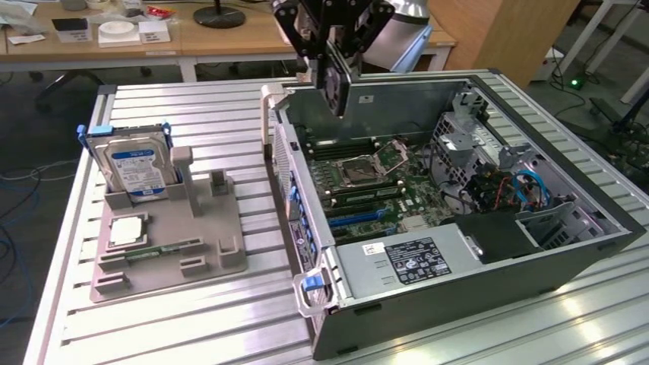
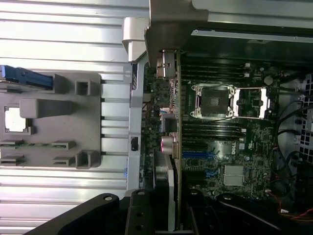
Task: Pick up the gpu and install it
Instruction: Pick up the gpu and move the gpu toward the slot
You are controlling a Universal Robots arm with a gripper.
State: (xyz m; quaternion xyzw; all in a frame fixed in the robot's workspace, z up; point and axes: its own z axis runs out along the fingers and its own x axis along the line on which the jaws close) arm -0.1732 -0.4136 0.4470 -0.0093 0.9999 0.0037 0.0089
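The gpu [image 1: 341,85], a thin dark card, hangs upright from my gripper [image 1: 336,61], which is shut on its upper edge. It is above the back left corner of the open computer case [image 1: 568,251], just over the motherboard [image 1: 381,179], and clear of it. In the wrist view the gpu [image 2: 172,147] appears edge-on, running out from between my fingers [image 2: 139,215] over the board's edge. Its silvery end bracket [image 2: 166,29] is at the far end. The blue expansion slots [image 2: 198,155] lie beside the card's line.
A grey parts holder [image 1: 167,228] stands on the slatted table at the exterior view's left. It carries a hard drive [image 1: 134,169], a processor chip [image 1: 127,230] and a memory stick [image 1: 163,249]. The case holds a power supply [image 1: 406,262], cables and drive cages [image 1: 507,182].
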